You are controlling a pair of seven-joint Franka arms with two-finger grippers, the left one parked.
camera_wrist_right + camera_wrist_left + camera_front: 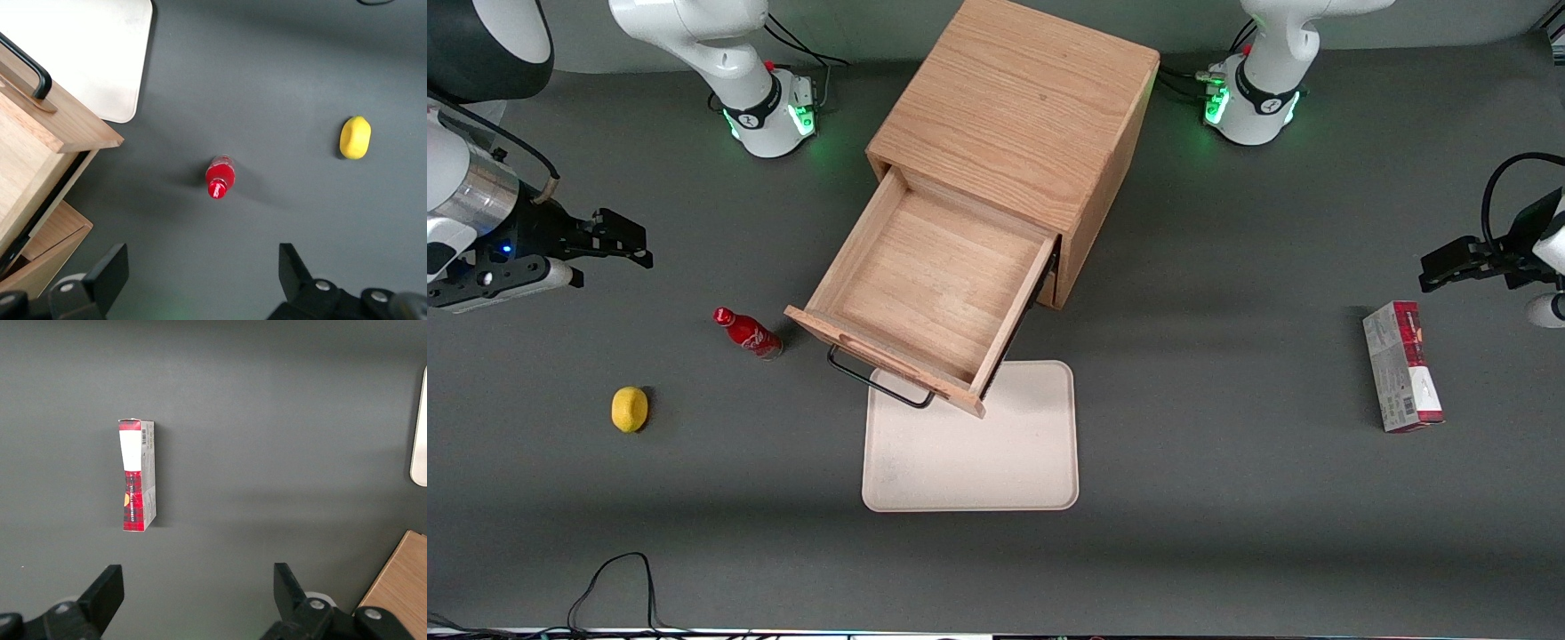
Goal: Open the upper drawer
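The upper drawer (925, 289) of the light-oak cabinet (1018, 116) stands pulled far out, its inside bare. Its front panel with the thin black wire handle (876, 378) overhangs a cream tray. In the right wrist view the drawer's front corner (60, 123) and handle (30, 67) show, with the bottom drawer (47, 247) shut beneath it. My gripper (627, 242) is open and empty, high above the table toward the working arm's end, well away from the drawer. Its fingertips (110, 270) frame bare mat in the wrist view.
A small red bottle (747, 332) stands beside the drawer front, also seen in the right wrist view (219, 180). A lemon (630, 409) lies nearer the front camera. A cream tray (996, 462) lies in front of the drawer. A red-and-grey carton (1400, 364) lies toward the parked arm's end.
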